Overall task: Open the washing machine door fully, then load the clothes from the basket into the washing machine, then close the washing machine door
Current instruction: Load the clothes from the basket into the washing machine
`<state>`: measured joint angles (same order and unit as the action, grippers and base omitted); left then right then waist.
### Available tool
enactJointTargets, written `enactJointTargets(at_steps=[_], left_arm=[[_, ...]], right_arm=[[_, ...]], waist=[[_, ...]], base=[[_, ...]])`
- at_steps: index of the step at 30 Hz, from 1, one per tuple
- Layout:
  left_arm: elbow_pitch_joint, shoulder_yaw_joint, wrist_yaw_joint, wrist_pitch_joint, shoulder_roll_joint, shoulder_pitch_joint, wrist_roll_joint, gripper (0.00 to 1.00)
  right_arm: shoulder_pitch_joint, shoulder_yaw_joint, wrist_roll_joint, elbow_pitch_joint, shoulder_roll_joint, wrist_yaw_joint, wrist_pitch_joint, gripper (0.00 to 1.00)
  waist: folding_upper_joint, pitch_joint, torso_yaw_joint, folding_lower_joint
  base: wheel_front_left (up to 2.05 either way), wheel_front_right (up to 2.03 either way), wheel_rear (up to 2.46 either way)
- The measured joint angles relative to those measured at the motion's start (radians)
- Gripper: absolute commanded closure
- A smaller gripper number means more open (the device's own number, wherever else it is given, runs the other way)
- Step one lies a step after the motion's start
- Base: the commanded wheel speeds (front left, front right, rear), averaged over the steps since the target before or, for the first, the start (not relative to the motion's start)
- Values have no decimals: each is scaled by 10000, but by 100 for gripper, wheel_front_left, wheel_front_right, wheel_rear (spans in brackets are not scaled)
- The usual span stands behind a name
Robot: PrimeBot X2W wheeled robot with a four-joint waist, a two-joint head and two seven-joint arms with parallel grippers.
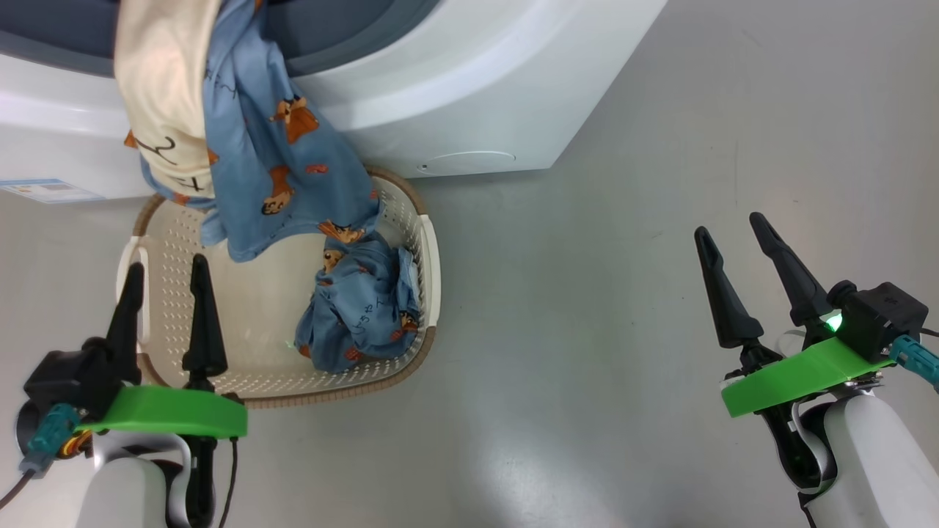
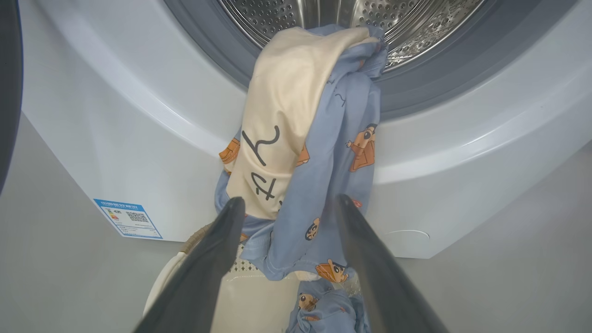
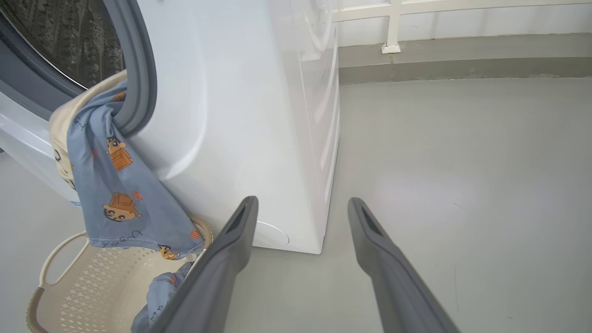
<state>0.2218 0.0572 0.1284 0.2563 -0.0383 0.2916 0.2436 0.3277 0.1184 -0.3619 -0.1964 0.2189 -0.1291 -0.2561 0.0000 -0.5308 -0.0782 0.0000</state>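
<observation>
The white washing machine (image 1: 469,81) stands open, its steel drum (image 2: 323,14) bare behind the grey gasket. Light-blue printed clothes (image 1: 271,147) with a cream cloth (image 1: 165,88) hang out of the opening, over the front and down into the cream basket (image 1: 330,394). A second crumpled blue piece (image 1: 363,308) lies in the basket's right end. My left gripper (image 1: 165,265) is open just above the basket's left end and holds nothing. My right gripper (image 1: 728,226) is open over bare floor, far to the right. A dark strip (image 2: 8,92) at the left wrist view's edge may be the door's rim.
The basket sits on grey floor against the machine's front, below the opening. A blue label (image 2: 128,218) marks the machine's lower front. A wall with a white rail (image 3: 393,27) runs behind the machine. Open floor (image 1: 623,330) spreads to the right.
</observation>
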Motion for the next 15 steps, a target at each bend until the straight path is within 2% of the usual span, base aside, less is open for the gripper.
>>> enactJointTargets(at_steps=[8,15], left_arm=[[731,-176,0,0,13,371,201,0],[2031,-518,0,-6,10,1158,387,0]], right_arm=[[8,-10,0,17,-17,0,0,0],[25,17,0,38,-38,0,0,0]], waist=[[0,-126,-22,0],[0,-290,7,0]], base=[[0,0,0],[0,0,0]])
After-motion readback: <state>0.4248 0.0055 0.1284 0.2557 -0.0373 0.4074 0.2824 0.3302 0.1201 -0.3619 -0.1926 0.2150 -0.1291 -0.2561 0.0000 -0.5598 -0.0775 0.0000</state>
